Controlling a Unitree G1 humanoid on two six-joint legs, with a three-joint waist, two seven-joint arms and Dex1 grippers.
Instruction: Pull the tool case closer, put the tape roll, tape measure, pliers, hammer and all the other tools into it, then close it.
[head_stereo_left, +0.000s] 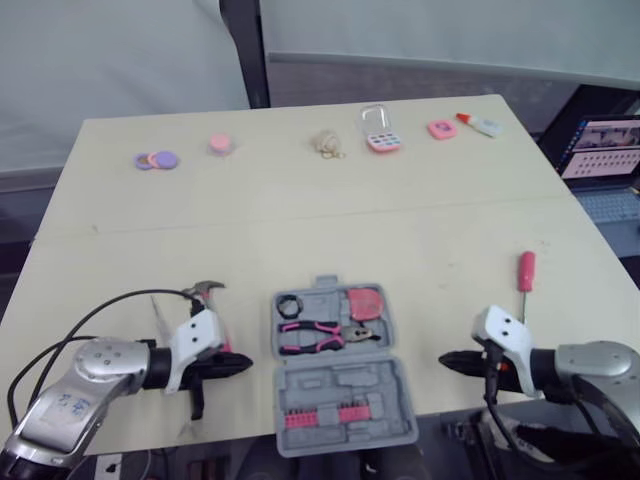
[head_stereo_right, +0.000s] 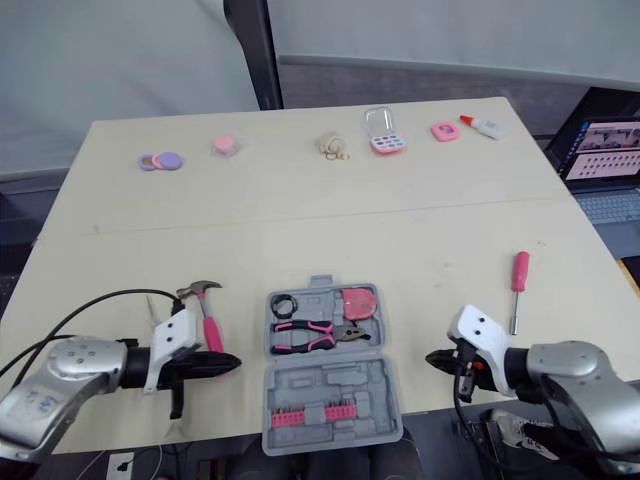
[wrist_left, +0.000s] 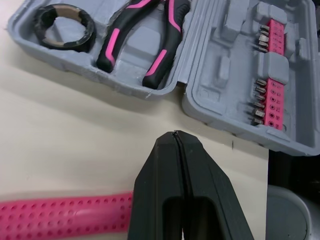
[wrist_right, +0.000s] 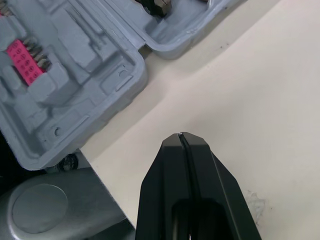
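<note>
The open grey moulded-plastic tool case (head_stereo_left: 340, 365) lies at the near edge of the pale beige table (head_stereo_left: 400, 230), between the two arms; its near half, carrying a pink strip of screwdriver bits (wrist_left: 274, 75), projects past the edge. The far half holds the black tape roll (wrist_left: 42, 25), the pink-and-black pliers (head_stereo_left: 315, 335) and the pink tape measure (head_stereo_left: 366, 301), each seated in a shaped recess. The left gripper (wrist_left: 174, 135) has its fingers pressed fully together and grips nothing; the right gripper (wrist_right: 180, 135) is likewise fully closed and empty. The hammer with a steel claw head and dimpled pink handle (head_stereo_right: 210, 328) lies just beside the left gripper, outside the case. Expect it to be rigid and head-heavy: take hold on the handle close to the head, where the dimpled surface should resist slip. The thin pink-handled screwdriver (head_stereo_left: 524, 275) lies on the table beyond the right gripper. It is probably light and liable to roll; grip the handle, not the smooth shaft. The shell appears stiff; press it near its free edge to close.
</note>
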